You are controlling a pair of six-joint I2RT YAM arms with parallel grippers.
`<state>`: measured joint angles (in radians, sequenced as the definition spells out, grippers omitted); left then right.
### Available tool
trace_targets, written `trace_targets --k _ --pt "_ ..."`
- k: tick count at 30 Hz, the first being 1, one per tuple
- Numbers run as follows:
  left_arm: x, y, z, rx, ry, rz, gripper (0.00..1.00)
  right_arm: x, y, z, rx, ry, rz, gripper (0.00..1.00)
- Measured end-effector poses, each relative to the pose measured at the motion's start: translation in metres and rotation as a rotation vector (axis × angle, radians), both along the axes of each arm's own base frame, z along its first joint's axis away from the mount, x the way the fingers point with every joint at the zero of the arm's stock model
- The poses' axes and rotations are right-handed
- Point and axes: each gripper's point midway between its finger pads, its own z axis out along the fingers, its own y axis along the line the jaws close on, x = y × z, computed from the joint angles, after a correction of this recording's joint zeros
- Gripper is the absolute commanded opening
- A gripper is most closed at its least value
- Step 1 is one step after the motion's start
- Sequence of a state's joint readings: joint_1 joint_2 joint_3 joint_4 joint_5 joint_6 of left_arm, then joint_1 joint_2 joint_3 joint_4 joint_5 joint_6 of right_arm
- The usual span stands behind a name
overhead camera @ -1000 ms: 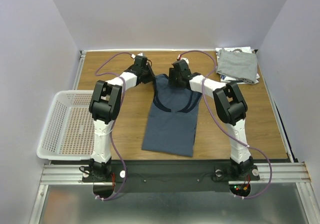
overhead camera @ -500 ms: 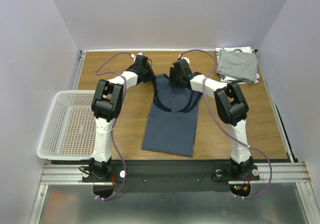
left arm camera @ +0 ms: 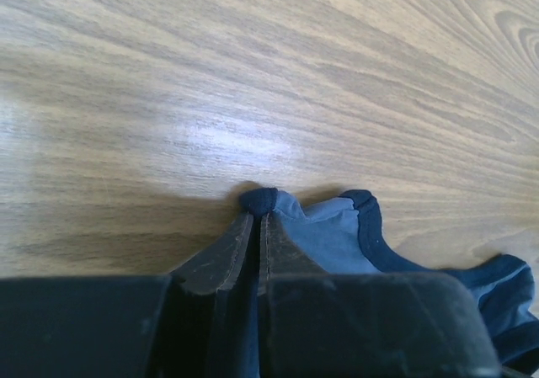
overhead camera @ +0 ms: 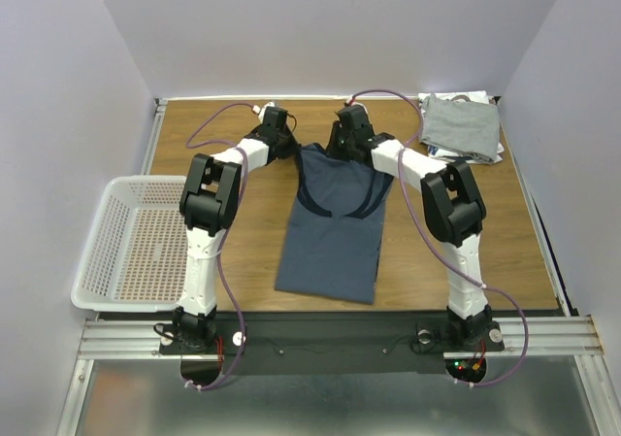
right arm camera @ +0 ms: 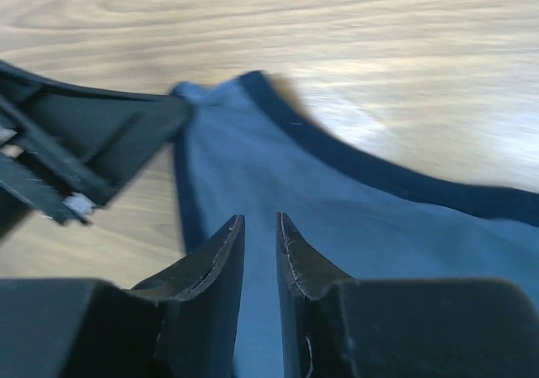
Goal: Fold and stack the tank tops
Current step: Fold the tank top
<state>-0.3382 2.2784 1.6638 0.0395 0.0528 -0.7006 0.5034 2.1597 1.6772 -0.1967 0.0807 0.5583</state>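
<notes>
A slate-blue tank top (overhead camera: pixel 330 227) with navy trim lies flat in the middle of the table, hem towards me and straps at the far end. My left gripper (overhead camera: pixel 294 149) is shut on its left shoulder strap (left arm camera: pixel 320 231); the navy trim bulges out just past my fingertips (left arm camera: pixel 257 216). My right gripper (overhead camera: pixel 338 150) hovers low over the strap area with its jaws a narrow gap apart, and blue cloth (right arm camera: pixel 354 226) shows under them (right arm camera: pixel 259 220). A folded light grey tank top (overhead camera: pixel 462 125) lies on a white one at the back right.
A white mesh basket (overhead camera: pixel 89 261) stands at the left table edge. The left gripper's black body (right arm camera: pixel 84 142) is close on the left in the right wrist view. Bare wood surrounds the blue top.
My right gripper has shifted slightly towards the far edge over the straps. My left gripper has held its place on the strap.
</notes>
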Motion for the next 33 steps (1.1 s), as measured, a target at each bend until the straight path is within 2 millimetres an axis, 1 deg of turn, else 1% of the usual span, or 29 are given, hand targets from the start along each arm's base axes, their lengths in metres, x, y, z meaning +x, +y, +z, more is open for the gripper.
trace_targets --k 3,6,8,11,12,15,17,19,20,22,23,24,25,27,28,29,30,31,33 --pt "0.002 0.001 0.002 0.002 -0.008 0.007 0.09 0.005 0.017 0.000 0.068 0.015 0.029 0.27" --pt "0.003 0.001 0.009 -0.004 -0.021 0.010 0.09 0.010 0.029 -0.009 0.116 0.034 0.039 0.26" --pt "0.004 0.000 0.016 -0.010 -0.036 0.010 0.09 0.013 0.035 -0.021 0.134 0.056 0.043 0.26" --pt "0.004 -0.001 0.030 -0.020 -0.064 0.009 0.09 0.016 0.041 -0.046 0.149 0.096 0.037 0.26" --pt "0.004 -0.001 0.036 -0.023 -0.075 0.009 0.09 0.019 0.046 -0.047 0.170 0.090 0.044 0.27" --pt "0.002 -0.003 0.051 -0.029 -0.101 0.008 0.09 0.027 0.052 -0.045 0.203 0.077 0.044 0.34" --pt "0.002 -0.006 0.059 -0.033 -0.119 0.004 0.10 0.029 0.055 -0.044 0.226 0.073 0.047 0.41" --pt "0.001 -0.009 0.063 -0.036 -0.128 0.000 0.14 0.030 0.058 -0.042 0.247 0.068 0.049 0.47" --pt "0.001 -0.010 0.063 -0.037 -0.128 -0.002 0.17 0.030 0.060 -0.041 0.259 0.067 0.052 0.53" --pt "-0.001 -0.014 0.063 -0.036 -0.127 -0.010 0.20 0.031 0.062 -0.038 0.279 0.065 0.055 0.58" --pt "-0.002 -0.016 0.063 -0.038 -0.128 -0.016 0.24 0.032 0.063 -0.036 0.289 0.064 0.054 0.63" --pt "-0.002 -0.017 0.063 -0.036 -0.128 -0.019 0.26 0.032 0.064 -0.036 0.295 0.065 0.052 0.63" --pt "-0.003 -0.020 0.062 -0.036 -0.128 -0.025 0.27 0.034 0.063 -0.034 0.305 0.063 0.051 0.63" --pt "-0.004 -0.023 0.061 -0.034 -0.128 -0.031 0.31 0.034 0.064 -0.033 0.316 0.064 0.050 0.58" --pt "-0.004 -0.024 0.060 -0.034 -0.129 -0.036 0.34 0.035 0.063 -0.032 0.321 0.067 0.047 0.40" --pt "-0.004 -0.026 0.060 -0.036 -0.131 -0.040 0.34 0.036 0.061 -0.032 0.322 0.067 0.043 0.31" --pt "-0.004 -0.027 0.059 -0.037 -0.129 -0.046 0.34 0.037 0.060 -0.033 0.321 0.068 0.040 0.28" --pt "-0.003 -0.029 0.059 -0.038 -0.130 -0.054 0.35 0.038 0.058 -0.034 0.325 0.072 0.033 0.27" --pt "-0.002 -0.033 0.056 -0.034 -0.124 -0.064 0.38 0.039 0.054 -0.038 0.324 0.081 0.026 0.29"
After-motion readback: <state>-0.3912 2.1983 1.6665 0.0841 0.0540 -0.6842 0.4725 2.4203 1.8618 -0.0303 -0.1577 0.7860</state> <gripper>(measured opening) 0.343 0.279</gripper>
